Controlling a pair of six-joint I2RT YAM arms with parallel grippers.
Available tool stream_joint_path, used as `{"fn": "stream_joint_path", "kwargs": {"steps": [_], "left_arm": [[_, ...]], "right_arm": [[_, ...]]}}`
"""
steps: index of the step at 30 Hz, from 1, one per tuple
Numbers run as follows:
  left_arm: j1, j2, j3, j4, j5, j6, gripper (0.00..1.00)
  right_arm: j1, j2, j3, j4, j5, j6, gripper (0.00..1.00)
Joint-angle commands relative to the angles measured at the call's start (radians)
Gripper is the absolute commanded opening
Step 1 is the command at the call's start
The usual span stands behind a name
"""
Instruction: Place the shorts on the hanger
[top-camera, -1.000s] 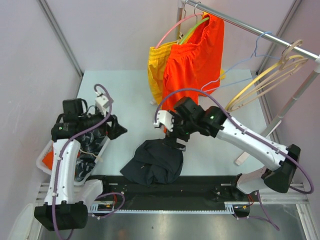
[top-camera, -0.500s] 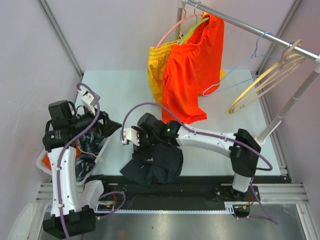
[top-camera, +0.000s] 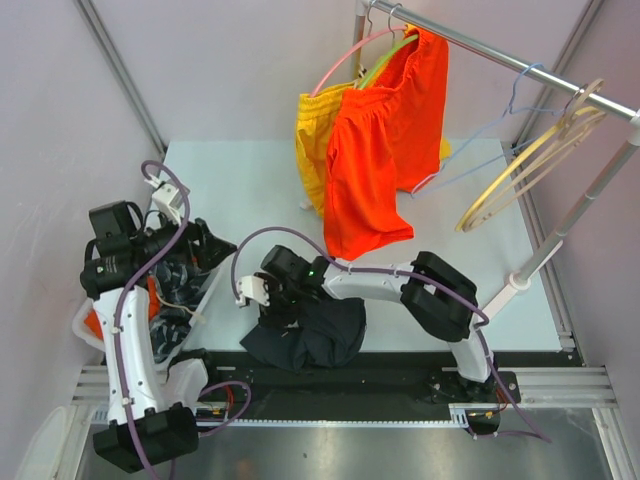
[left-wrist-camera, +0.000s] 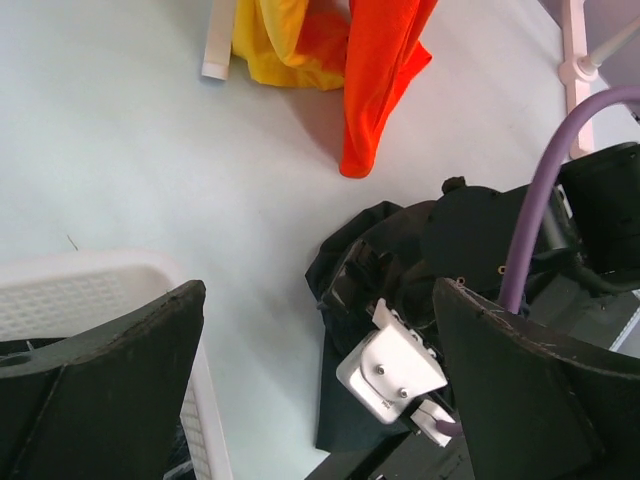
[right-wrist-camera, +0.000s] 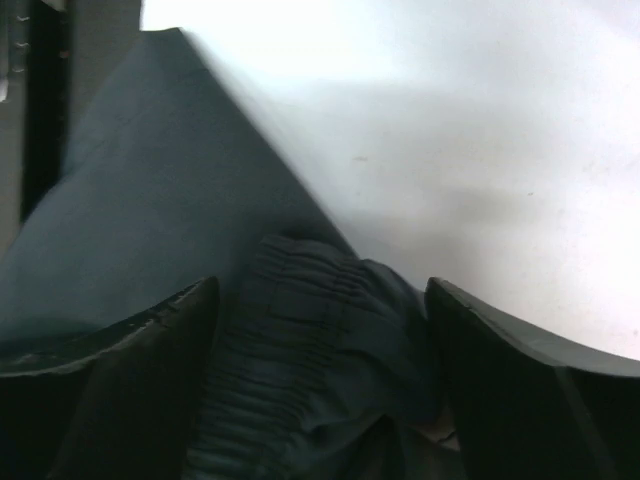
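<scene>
1. The right gripper (right-wrist-camera: 318, 290) is down on the shorts (top-camera: 305, 335), which lie in a dark crumpled heap on the table (top-camera: 240, 180) close to the arm bases. Its jaws are spread wide with the gathered elastic waistband between them, and nothing is pinched yet. My guess is that it goes for the waistband because that thick edge gives the surest hold and lets the legs hang down once lifted.

2. From above, the right arm is folded sharply back on itself so its wrist can reach the left side of the heap. That looks forced by the shorts lying so near its own base.

3. The left gripper (left-wrist-camera: 315, 290) hangs above the white basket (left-wrist-camera: 100, 270), well to the side of the heap. Its jaws are wide apart with nothing held between them, and the shorts show partly in the gap, towards its right finger. It seems to be waiting out of the way, ready to help spread the fabric.

4. The hanger (top-camera: 514, 100), thin light-blue wire, hangs by its hook on the rail (top-camera: 500, 60) far from both sets of jaws. The orange shorts (top-camera: 380, 150) and the yellow shorts (top-camera: 312, 140) hang further along the same rail.

5. I'd say the task has barely begun, with the grasp unmade and the hanger untouched.
</scene>
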Motion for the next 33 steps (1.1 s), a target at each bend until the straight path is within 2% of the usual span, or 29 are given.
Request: {"fn": "stream_joint_path", "kwargs": {"steps": [1,2,7,9,14,16,19,20,23,24,27,31,33], "left_arm": [[0.05,0.008,0.052,-0.024,0.069,0.014,1.0],[0.061,0.014,0.054,-0.03,0.073,0.022,1.0],[0.081,0.064,0.069,-0.039,0.131,0.094,0.98],[0.08,0.081,0.071,-0.007,0.162,0.124,0.98],[0.06,0.06,0.072,0.039,0.256,0.232,0.99],[0.025,0.034,0.086,0.033,0.25,0.311,0.99],[-0.086,-0.004,0.094,0.031,0.178,0.387,0.99],[-0.153,-0.011,0.095,0.039,0.137,0.394,0.99],[-0.222,-0.043,0.092,0.135,0.107,0.352,0.98],[-0.224,-0.049,0.09,0.166,0.116,0.291,0.98],[-0.238,-0.057,0.115,0.234,0.157,0.234,0.97],[-0.297,-0.074,0.159,0.212,0.138,0.305,0.95],[-0.37,-0.095,0.166,0.183,0.097,0.373,0.88]], "right_arm": [[-0.023,0.001,0.032,0.084,0.029,-0.012,0.68],[-0.029,-0.018,0.034,0.081,0.028,-0.006,0.5],[-0.102,-0.156,0.062,0.027,-0.05,0.063,0.11],[-0.143,-0.24,0.088,0.017,-0.121,0.127,0.0],[-0.231,-0.378,0.132,0.007,-0.251,0.219,0.0],[-0.272,-0.436,0.137,0.024,-0.331,0.244,0.0],[-0.3,-0.495,0.147,0.088,-0.374,0.307,0.0],[-0.308,-0.504,0.157,0.099,-0.379,0.319,0.0],[-0.311,-0.533,0.201,0.124,-0.408,0.347,0.0],[-0.311,-0.536,0.213,0.121,-0.423,0.348,0.0],[-0.311,-0.556,0.23,0.104,-0.448,0.355,0.0],[-0.311,-0.558,0.25,-0.005,-0.52,0.315,0.0],[-0.311,-0.549,0.252,-0.071,-0.561,0.295,0.0]]}}
